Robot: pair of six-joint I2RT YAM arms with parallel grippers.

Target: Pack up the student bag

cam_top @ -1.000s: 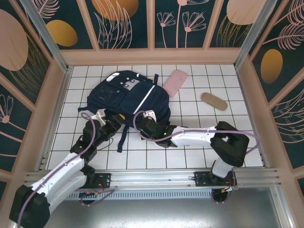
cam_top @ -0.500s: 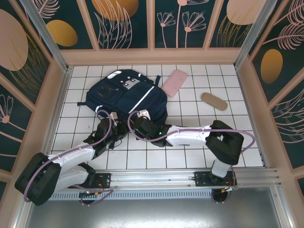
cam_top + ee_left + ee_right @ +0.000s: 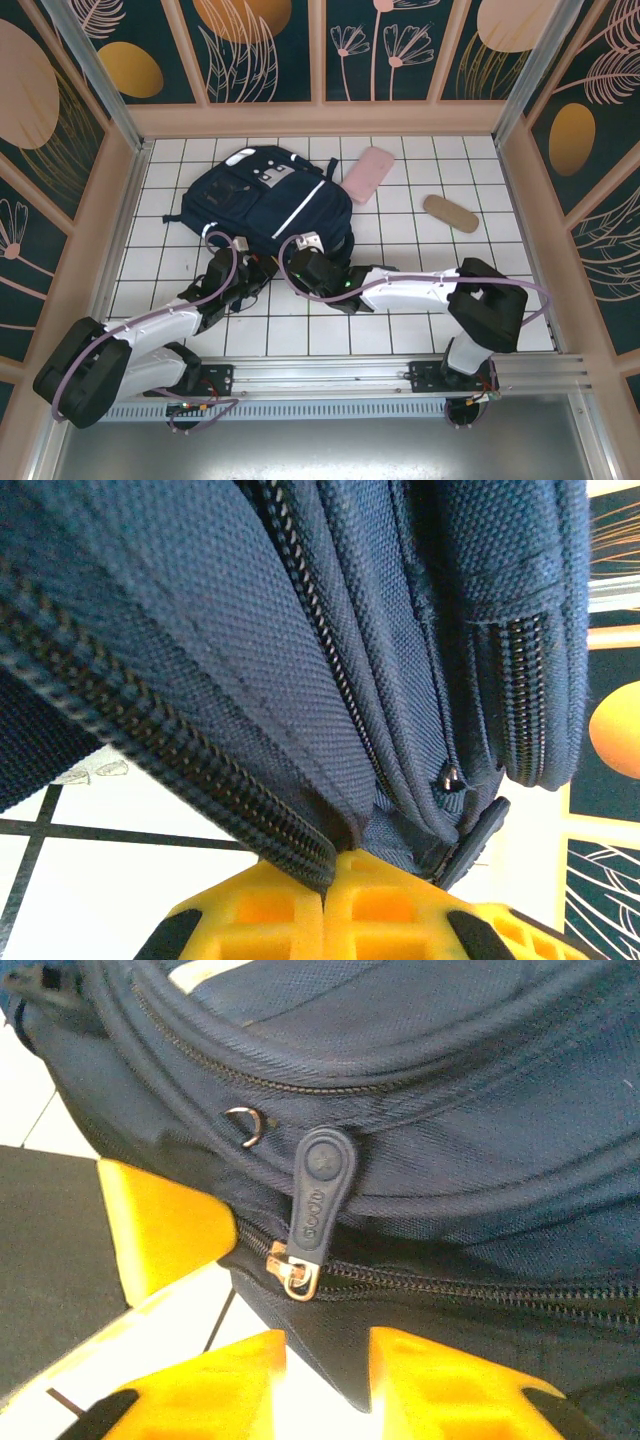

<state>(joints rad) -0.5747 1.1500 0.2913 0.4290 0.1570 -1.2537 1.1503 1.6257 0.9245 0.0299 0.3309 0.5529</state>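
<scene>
Flat on the white-tiled bench (image 3: 420, 300), rear left of centre: the student bag (image 3: 265, 205), navy, white stripe facing up. At its near edge, the left claw (image 3: 250, 262) closed tight, pinching the bag's zippered rim. Just to the right, the right claw (image 3: 305, 252) slightly parted, with a corner of bag fabric between the jaws and a dark zip pull (image 3: 318, 1195) hanging just above. Just beside the bag's far right corner, a pink pouch (image 3: 368, 173). Farther right, well apart, a tan case (image 3: 450, 212).
</scene>
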